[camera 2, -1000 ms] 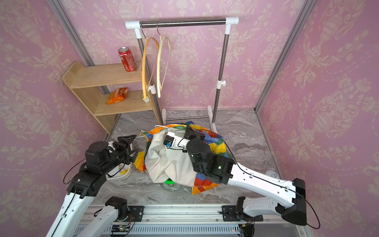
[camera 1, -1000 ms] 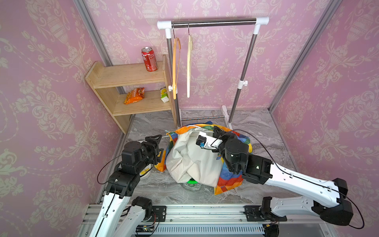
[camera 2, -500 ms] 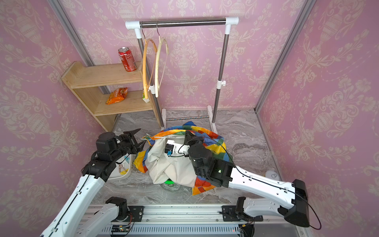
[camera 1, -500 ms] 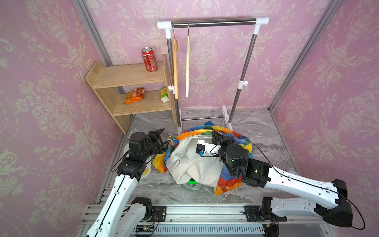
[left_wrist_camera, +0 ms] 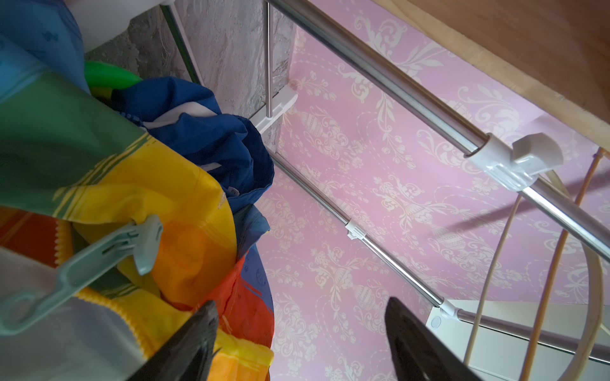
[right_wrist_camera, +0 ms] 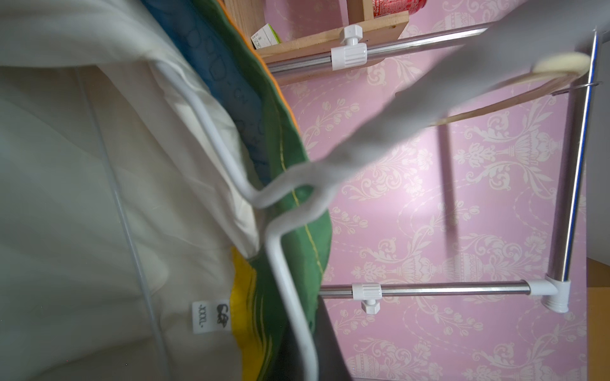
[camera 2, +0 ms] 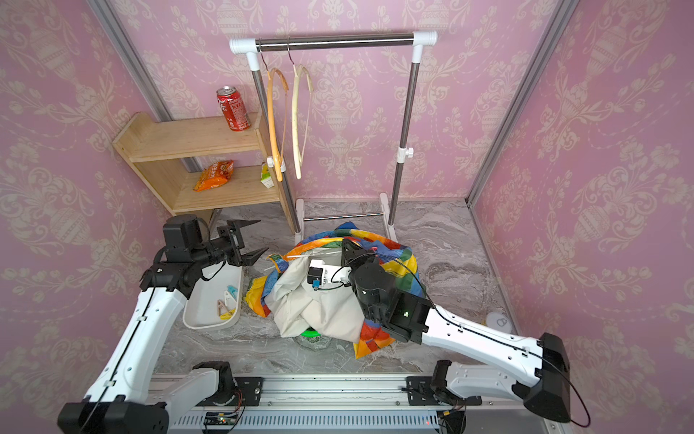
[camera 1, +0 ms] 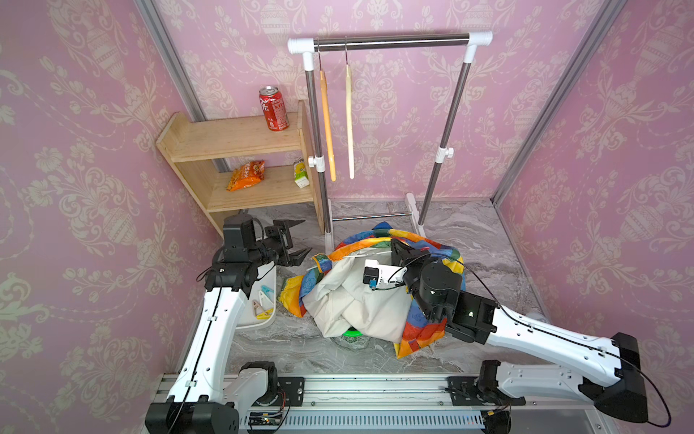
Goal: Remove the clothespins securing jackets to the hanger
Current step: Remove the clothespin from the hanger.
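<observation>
The rainbow patchwork jacket (camera 1: pixel 420 330), cream lining up, is held up on its hanger over a blue jacket (left_wrist_camera: pixel 204 135). A white wire hanger (right_wrist_camera: pixel 284 264) runs through its collar, and my right gripper (right_wrist_camera: pixel 312 336) is shut on that wire and the green collar cloth. A light blue clothespin (left_wrist_camera: pixel 109 244) is clipped on the jacket's yellow-orange edge. My left gripper (left_wrist_camera: pixel 300 306) is open and empty, just left of the jacket in both top views (camera 1: pixel 296 240) (camera 2: pixel 251 240). Loose clothespins (camera 1: pixel 263 300) lie in the white tray (camera 2: pixel 202 315).
A clothes rack (camera 1: pixel 390 39) at the back holds two bare wooden hangers (camera 1: pixel 338 124). A wooden shelf (camera 1: pixel 233 139) at the back left carries a red can (camera 1: pixel 273 109), a snack bag and a small carton. Something green (camera 1: pixel 351 332) sticks out from under the jacket.
My left arm has swung forward from above the tray towards the jacket's left edge, jaws still open. My right gripper kept its hold and shifted the jacket slightly.
</observation>
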